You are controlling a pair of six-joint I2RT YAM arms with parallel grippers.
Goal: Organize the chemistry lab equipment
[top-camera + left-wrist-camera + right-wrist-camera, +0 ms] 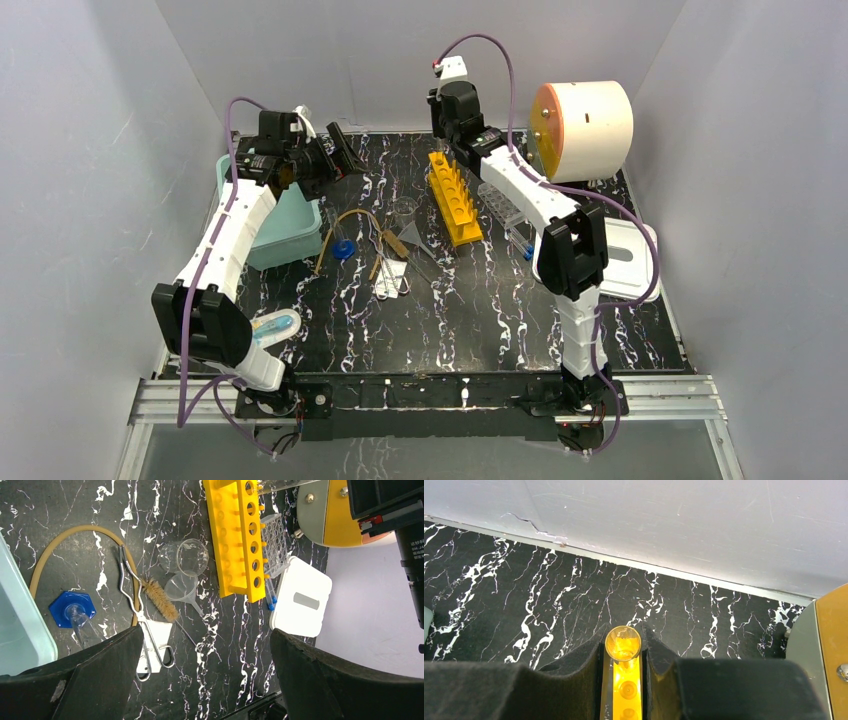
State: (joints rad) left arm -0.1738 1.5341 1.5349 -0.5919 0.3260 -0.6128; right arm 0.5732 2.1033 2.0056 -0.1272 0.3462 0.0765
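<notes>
**While a tube hangs over the yellow rack, a missed hole is the hazard**

Because a clear test tube (623,643) is gripped between the partly closed right jaws, above the far end of the yellow rack (455,197) at upper centre of the overhead view, a slight misalignment could land the glass on the rack's top instead of in a hole. It could then tip, roll or crack once released. Whether its tip has entered a hole cannot be told.

The rack could also be nudged into the clear plastic tube rack (500,203) just to its right. The left jaws, spread wide and empty, are raised at upper left above a teal bin (290,235).

The bench (480,320) is black with white veining, so clear glass is hard to make out against it. Plain pale walls enclose it on three sides.
</notes>
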